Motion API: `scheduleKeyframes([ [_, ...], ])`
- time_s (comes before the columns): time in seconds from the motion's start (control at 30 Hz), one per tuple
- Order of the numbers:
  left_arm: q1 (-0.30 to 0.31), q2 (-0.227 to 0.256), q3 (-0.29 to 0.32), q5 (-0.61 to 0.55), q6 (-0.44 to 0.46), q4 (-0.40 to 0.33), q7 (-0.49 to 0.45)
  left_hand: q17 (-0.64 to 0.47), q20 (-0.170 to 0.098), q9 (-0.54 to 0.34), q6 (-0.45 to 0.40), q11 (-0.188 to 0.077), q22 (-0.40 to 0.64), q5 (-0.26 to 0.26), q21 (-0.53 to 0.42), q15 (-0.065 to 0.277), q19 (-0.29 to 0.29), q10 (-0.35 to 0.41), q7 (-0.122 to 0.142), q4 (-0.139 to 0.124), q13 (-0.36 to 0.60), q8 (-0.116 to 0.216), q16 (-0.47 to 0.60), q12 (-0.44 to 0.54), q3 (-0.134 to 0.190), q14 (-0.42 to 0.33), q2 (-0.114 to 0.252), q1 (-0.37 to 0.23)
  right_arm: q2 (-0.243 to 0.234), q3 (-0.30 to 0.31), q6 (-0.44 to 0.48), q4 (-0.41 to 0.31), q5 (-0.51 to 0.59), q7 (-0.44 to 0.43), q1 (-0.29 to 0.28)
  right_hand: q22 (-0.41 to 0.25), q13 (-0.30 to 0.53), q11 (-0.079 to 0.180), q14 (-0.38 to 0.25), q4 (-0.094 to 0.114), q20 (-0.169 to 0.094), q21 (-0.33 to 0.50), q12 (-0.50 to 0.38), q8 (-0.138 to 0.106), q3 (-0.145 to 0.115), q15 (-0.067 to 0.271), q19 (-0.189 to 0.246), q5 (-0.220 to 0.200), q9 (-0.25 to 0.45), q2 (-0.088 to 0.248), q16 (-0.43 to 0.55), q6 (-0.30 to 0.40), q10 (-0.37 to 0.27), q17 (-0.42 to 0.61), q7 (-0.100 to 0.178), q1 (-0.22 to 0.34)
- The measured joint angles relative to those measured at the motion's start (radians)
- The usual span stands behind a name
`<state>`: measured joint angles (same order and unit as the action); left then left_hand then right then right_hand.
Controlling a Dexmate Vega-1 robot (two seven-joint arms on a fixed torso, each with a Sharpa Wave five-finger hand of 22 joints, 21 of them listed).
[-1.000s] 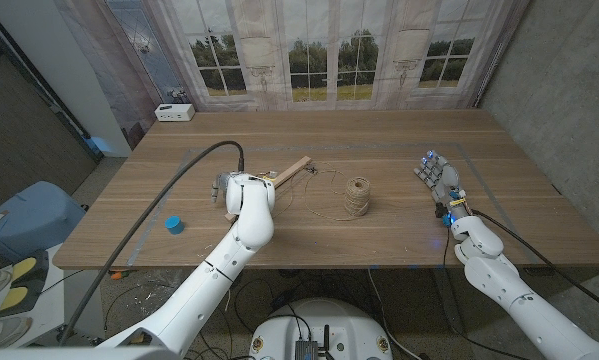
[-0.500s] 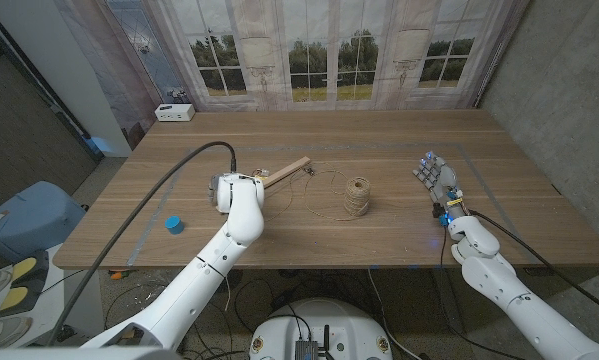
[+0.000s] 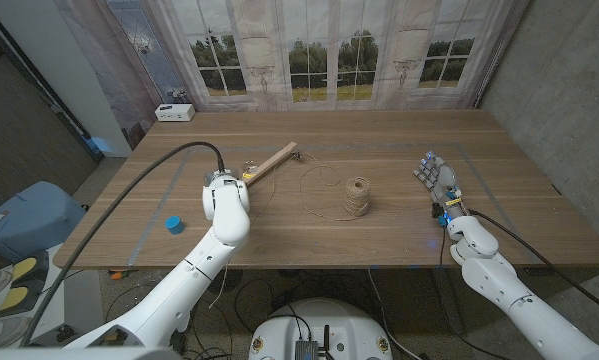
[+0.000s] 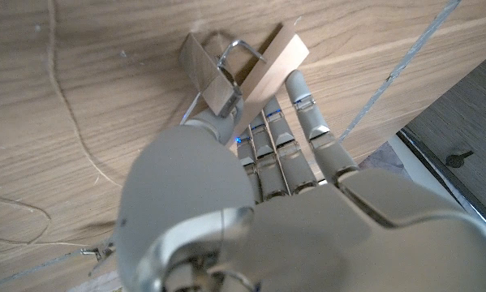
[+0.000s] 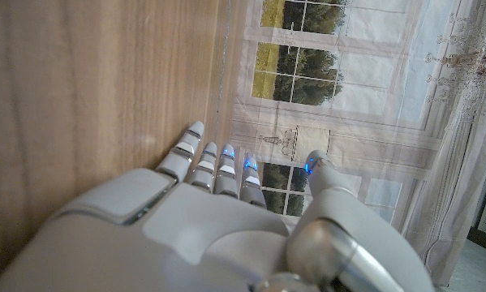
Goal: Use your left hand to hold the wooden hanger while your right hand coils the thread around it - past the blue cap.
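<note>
L arm comes in from bottom left of the head view, forearm rising to about centre-left, w/ a black cable arcing off the wrist toward lower left. L hand [image 3: 222, 187] sits just beyond the wrist housing, mostly hidden behind it. In the left wrist view the L hand [image 4: 263, 150] has its fingers [image 4: 311, 122] curling in, one apart from the rest, thumb bent in beside them.

R arm enters from bottom right. R hand [image 3: 438, 178] at mid-right stands on edge, fingers extended and slightly apart, holding nothing. Right wrist view: R hand [image 5: 226, 191], fingers [image 5: 200, 166] straight, side by side, tips lit blue.
</note>
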<state>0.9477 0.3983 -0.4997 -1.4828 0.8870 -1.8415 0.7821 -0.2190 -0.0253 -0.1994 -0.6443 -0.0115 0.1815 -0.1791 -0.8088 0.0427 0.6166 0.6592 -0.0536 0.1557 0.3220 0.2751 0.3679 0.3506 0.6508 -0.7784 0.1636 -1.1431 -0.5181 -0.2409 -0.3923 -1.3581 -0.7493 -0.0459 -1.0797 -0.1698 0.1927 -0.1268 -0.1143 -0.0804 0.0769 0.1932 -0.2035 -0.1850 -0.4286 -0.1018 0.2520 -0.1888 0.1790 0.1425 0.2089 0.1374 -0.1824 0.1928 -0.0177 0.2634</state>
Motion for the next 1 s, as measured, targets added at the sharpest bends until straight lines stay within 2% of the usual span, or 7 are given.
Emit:
scheduleKeyframes([
  [0.1,-0.001,0.014,-0.014,0.074,0.032,0.008,-0.097,0.0,0.019,-0.007,-0.052,0.033,0.001,0.003,-0.045,-0.041,0.026,0.048,-0.028,-0.003,0.02,0.034,0.017,0.03,-0.004,-0.051,-0.007,-0.007,-0.006,-0.001,0.005,-0.012,0.011,-0.016,-0.006,0.0,0.0,0.0,0.0,0.0,0.0,0.0,0.0,0.0,0.0,0.0,0.0,0.0,0.0,0.0,0.0,0.0,0.0,0.0,0.0,0.0],
  [0.23,-0.001,0.03,-0.032,0.148,0.059,0.018,-0.203,0.0,0.034,-0.009,-0.095,0.072,0.011,0.006,-0.102,-0.071,0.055,0.088,-0.07,0.0,0.059,0.035,0.019,0.067,-0.028,-0.107,-0.018,-0.017,-0.011,-0.002,0.009,-0.021,0.015,-0.023,-0.01,0.0,0.0,0.0,0.0,0.0,0.0,0.0,0.0,0.0,0.0,0.0,0.0,0.0,0.0,0.0,0.0,0.0,0.0,0.0,0.0,0.0],
  [0.4,-0.008,0.07,-0.08,0.25,0.11,0.041,-0.353,0.0,0.036,-0.009,-0.101,0.08,0.015,0.007,-0.151,-0.074,0.072,0.102,-0.077,0.009,0.076,0.046,0.059,0.087,-0.04,-0.125,-0.022,-0.021,-0.016,-0.003,0.017,-0.03,0.029,-0.045,-0.015,0.0,0.0,0.0,0.0,0.0,0.0,0.0,0.0,0.0,0.0,0.0,0.0,0.0,0.0,0.0,0.0,0.0,0.0,0.0,0.0,0.0],
  [0.77,-0.029,0.135,-0.148,0.412,0.201,0.033,-0.566,0.0,0.039,-0.009,-0.121,0.099,0.015,0.007,-0.207,-0.08,0.074,0.121,-0.096,0.018,0.079,0.046,0.082,0.128,-0.054,-0.13,-0.043,-0.042,-0.017,-0.004,0.016,-0.041,0.04,-0.058,-0.022,0.0,0.0,-0.002,0.0,0.0,0.0,0.0,0.0,0.0,0.0,0.0,0.0,0.0,0.0,-0.004,0.0,0.0,-0.002,0.0,0.0,-0.004],
  [0.9,-0.047,0.192,-0.187,0.448,0.221,-0.003,-0.63,0.0,0.032,-0.009,-0.121,0.099,0.016,0.007,-0.214,-0.081,0.067,0.121,-0.096,0.014,0.079,0.046,0.083,0.133,-0.059,-0.131,-0.043,-0.042,-0.017,-0.004,0.006,-0.045,0.045,-0.063,-0.026,0.0,0.0,0.001,0.0,-0.004,0.0,0.0,0.0,0.0,-0.004,0.0,0.0,0.0,0.0,-0.004,0.0,0.006,-0.005,0.0,-0.006,-0.004],
  [0.93,-0.049,0.2,-0.191,0.451,0.222,-0.009,-0.636,0.0,0.032,-0.009,-0.131,0.099,0.025,0.007,-0.221,-0.082,0.067,0.122,-0.107,0.016,0.079,0.046,0.112,0.144,-0.06,-0.132,-0.043,-0.042,-0.017,-0.004,0.004,-0.046,0.046,-0.064,-0.027,0.0,0.0,0.0,0.0,-0.004,0.0,0.0,0.0,0.0,-0.004,0.0,0.0,0.0,0.0,-0.004,0.0,0.011,-0.007,0.0,-0.004,-0.004],
  [1.0,-0.051,0.228,-0.199,0.473,0.222,-0.031,-0.673,0.0,0.022,-0.009,-0.133,0.099,0.029,0.011,-0.23,-0.082,0.073,0.124,-0.106,0.013,0.079,0.054,0.14,0.156,-0.066,-0.132,-0.052,-0.051,-0.017,-0.003,-0.001,-0.051,0.05,-0.066,-0.029,0.0,0.0,-0.004,-0.011,-0.004,-0.004,0.0,0.0,-0.004,-0.004,-0.004,0.011,0.0,0.0,-0.004,0.0,0.018,-0.011,-0.002,-0.003,-0.004],
])
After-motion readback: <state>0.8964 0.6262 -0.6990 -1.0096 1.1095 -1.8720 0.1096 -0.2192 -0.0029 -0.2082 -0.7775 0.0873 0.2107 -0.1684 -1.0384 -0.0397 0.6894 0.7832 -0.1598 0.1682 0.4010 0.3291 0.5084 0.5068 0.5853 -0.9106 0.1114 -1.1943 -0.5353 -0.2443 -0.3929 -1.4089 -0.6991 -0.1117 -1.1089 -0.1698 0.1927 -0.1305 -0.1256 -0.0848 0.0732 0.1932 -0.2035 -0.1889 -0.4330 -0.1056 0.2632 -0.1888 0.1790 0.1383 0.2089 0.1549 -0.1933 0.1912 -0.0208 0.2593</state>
